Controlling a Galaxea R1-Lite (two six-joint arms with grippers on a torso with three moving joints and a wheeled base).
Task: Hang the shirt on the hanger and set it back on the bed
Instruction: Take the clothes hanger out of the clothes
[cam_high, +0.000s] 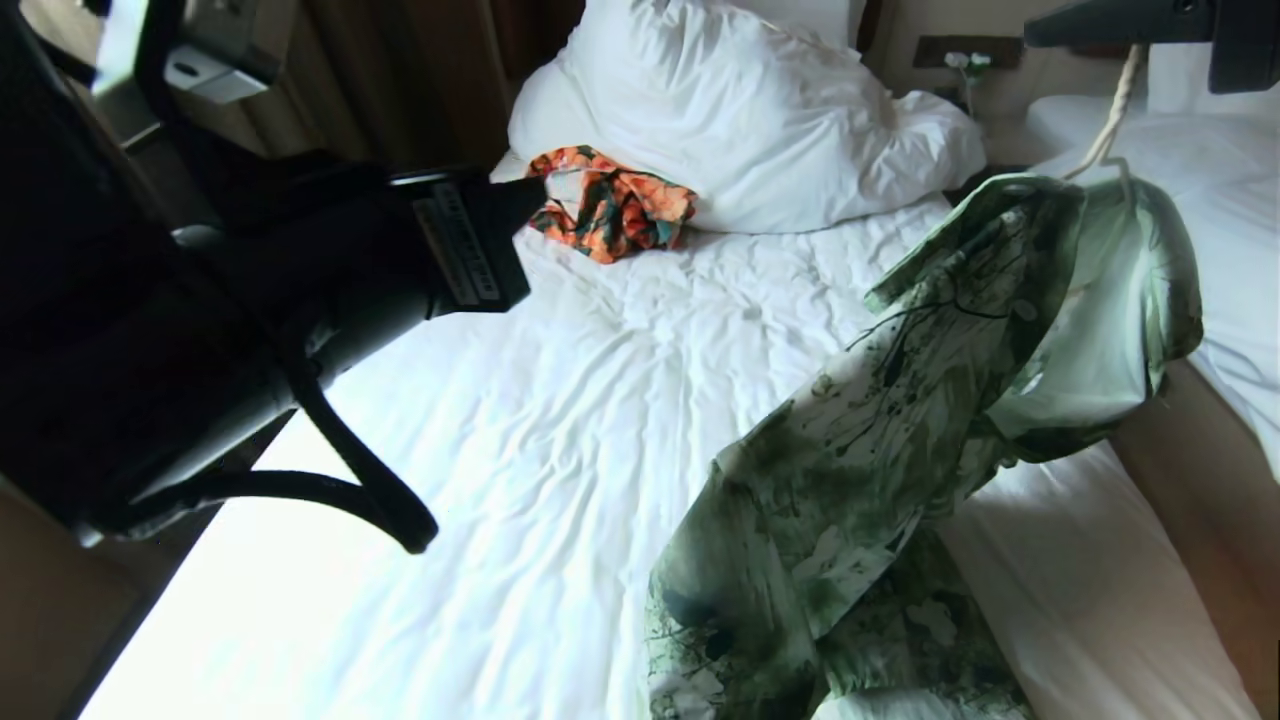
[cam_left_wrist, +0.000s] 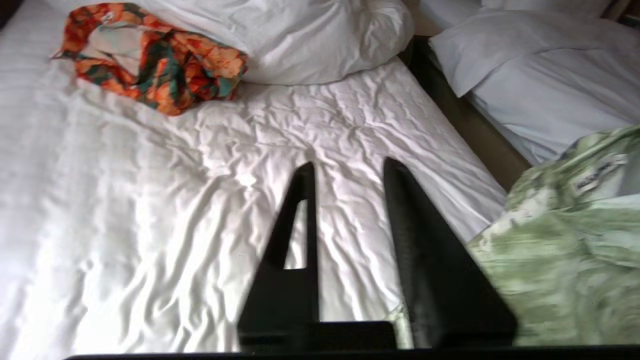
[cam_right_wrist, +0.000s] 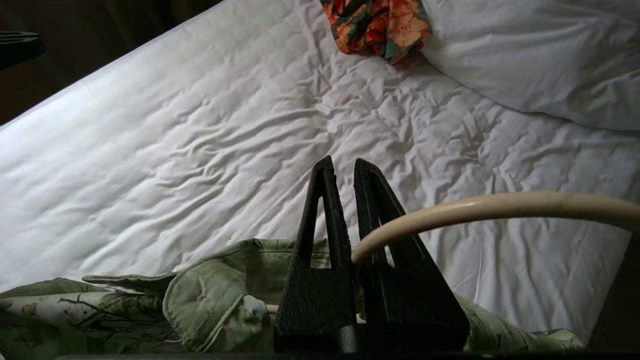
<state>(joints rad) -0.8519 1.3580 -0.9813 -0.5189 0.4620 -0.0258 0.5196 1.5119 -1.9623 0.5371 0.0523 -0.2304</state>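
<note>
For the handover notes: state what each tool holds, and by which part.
Right tool grips the hanger by its hook, with the shirt hanging from it. Left tool holds nothing.

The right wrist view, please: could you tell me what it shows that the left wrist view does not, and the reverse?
Only the right wrist view shows the right gripper shut on the hanger, with the shirt just below it. Only the left wrist view shows the left gripper, fingers apart and empty above the sheet, and a second bed. Both show the shirt, the orange floral garment, the pillow and the wrinkled bed.
</note>
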